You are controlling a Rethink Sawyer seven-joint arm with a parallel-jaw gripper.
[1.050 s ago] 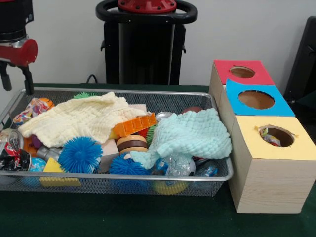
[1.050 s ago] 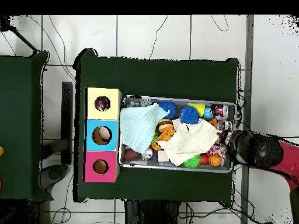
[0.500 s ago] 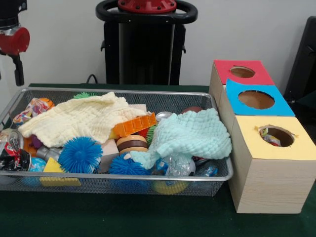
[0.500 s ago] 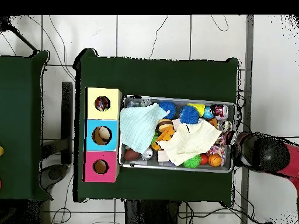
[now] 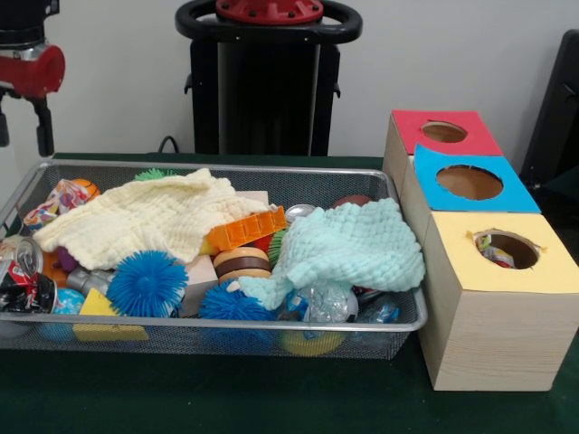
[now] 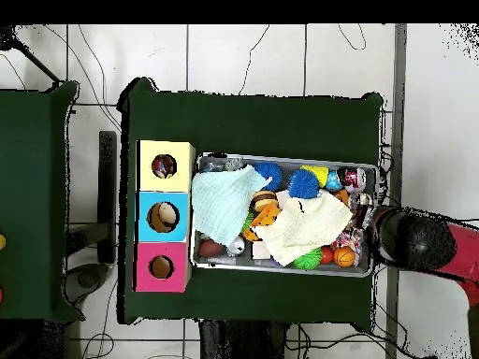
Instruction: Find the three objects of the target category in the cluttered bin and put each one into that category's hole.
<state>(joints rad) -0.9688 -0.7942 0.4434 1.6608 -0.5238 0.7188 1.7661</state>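
My gripper hangs open and empty above the far left corner of the wire mesh bin; one finger shows fully, the other is cut by the picture's edge. In the overhead view the gripper is over the bin's right end. The bin holds a pale yellow cloth, a mint cloth, two blue spiky balls, an orange block, a crushed can and more half-hidden toys. Beside the bin stand boxes with a red hole, a blue hole and a yellow hole.
A small colourful item lies inside the yellow hole. The cloths cover much of the bin's contents. A yellow wedge and a wooden round piece sit near the bin's front wall. The boxes stand close against the bin's end.
The gripper rose from the bin's corner, then shifted slightly back toward the bin. Nothing in the bin moved.
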